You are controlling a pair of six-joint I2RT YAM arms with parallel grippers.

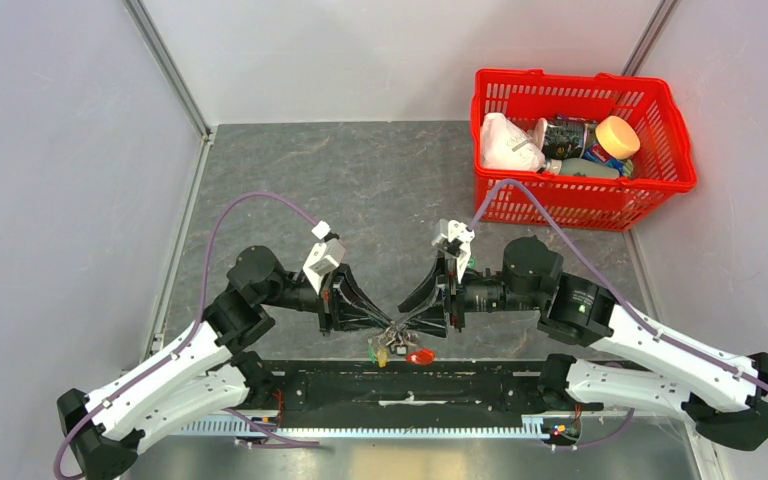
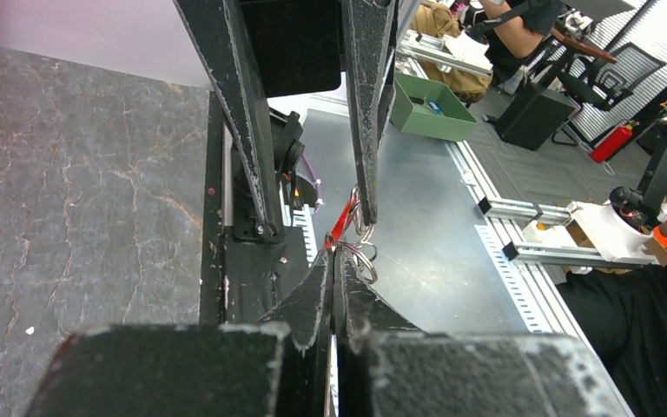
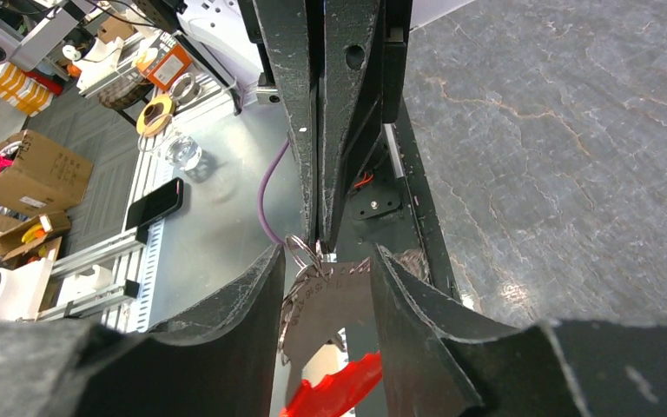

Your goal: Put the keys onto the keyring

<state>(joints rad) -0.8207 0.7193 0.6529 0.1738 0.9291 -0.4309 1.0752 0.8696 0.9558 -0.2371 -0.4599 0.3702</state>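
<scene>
Both arms meet nose to nose at the near middle of the table (image 1: 360,180). The left gripper (image 2: 334,254) is clenched tight, pinching the keyring (image 2: 344,219) by its metal rings. The right gripper (image 3: 326,254) is partly open, with a key (image 3: 332,300) sitting between its fingers. The rest of the keys (image 1: 392,345) dangle just below the two fingertips. The red basket (image 1: 520,205) sits far right, well apart.

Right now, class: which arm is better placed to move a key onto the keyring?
Right, probably. The left gripper is shut on the keyring, steadying it. The right gripper is open with a key between its fingers, ready to close.
</scene>
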